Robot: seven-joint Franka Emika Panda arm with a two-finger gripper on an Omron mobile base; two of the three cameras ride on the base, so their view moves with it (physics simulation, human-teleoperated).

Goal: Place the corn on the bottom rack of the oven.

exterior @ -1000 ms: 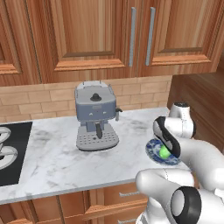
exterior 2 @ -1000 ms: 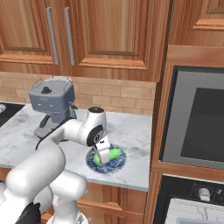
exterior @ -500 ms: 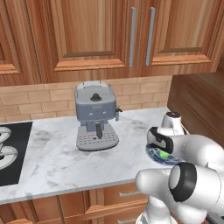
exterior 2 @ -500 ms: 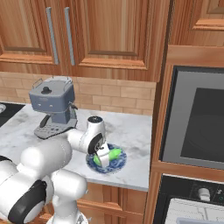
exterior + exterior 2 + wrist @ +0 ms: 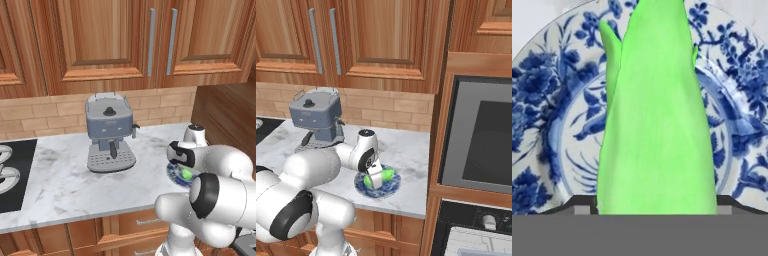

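Observation:
The bright green corn (image 5: pixel 657 115) lies on the blue-and-white plate (image 5: pixel 552 100), near the counter's right end. From the base it is a small green cob (image 5: pixel 384 175) (image 5: pixel 186 174) half hidden by the hand. My gripper (image 5: pixel 375 180) is down on the plate, open, with a dark fingertip (image 5: pixel 583 202) on each side of the cob's near end, at or very near its flanks. The oven (image 5: pixel 491 142) is the dark-fronted unit in the wooden column right of the counter, its door folded down.
A grey coffee machine (image 5: pixel 109 132) (image 5: pixel 316 117) stands at the back of the marble counter (image 5: pixel 60 185). A black stovetop (image 5: pixel 10 175) is at the far left. Wooden cabinets hang above. The plate (image 5: pixel 387 189) sits close to the counter's front edge.
The hand has come down over the plate, and the arm's elbow has swung forward and lower. The corn and plate have stayed put.

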